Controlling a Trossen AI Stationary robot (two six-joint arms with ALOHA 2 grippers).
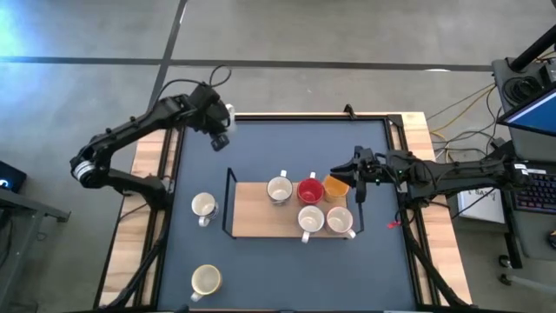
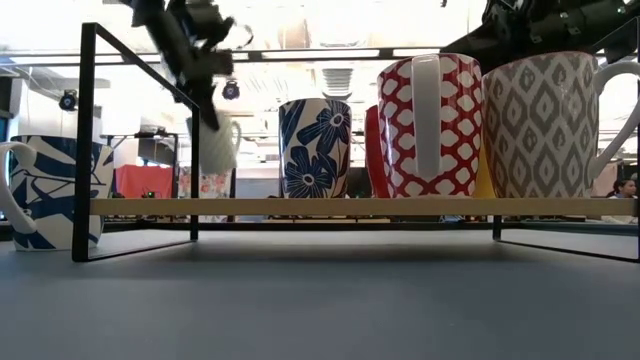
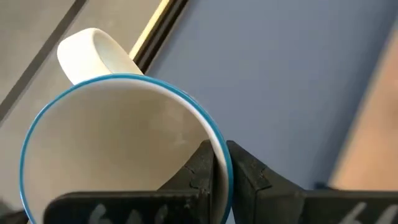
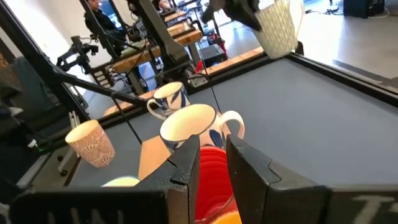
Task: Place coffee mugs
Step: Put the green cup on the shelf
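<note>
My left gripper [image 1: 222, 126] is over the table's far left corner, shut on a white mug with a blue rim [image 3: 118, 143], which hangs above the table [image 2: 215, 145]. Several mugs stand on the wooden tray [image 1: 252, 217]: a white one [image 1: 278, 189], a red one [image 1: 310, 191], an orange one [image 1: 336, 185] and two white ones nearer [image 1: 311, 219]. My right gripper [image 1: 356, 181] is held level just above the orange mug at the tray's right end. Its fingers stand a little apart, with the red mug [image 4: 214, 171] showing through the gap. I cannot tell whether it touches anything. My left gripper pinches the mug's wall at the rim [image 3: 219, 155], one finger inside [image 3: 199, 171] and one outside [image 3: 252, 177], on the side opposite the handle [image 3: 93, 50]. The fingers slant down from above. The mug hangs below them, clear of the table.
Two more mugs stand on the table left of the tray, one near its left end [image 1: 203, 206] and one by the near edge [image 1: 206, 280]. A black wire frame [image 2: 88, 140] stands at the tray's left end. The dark mat [image 1: 287, 143] beyond the tray is bare.
</note>
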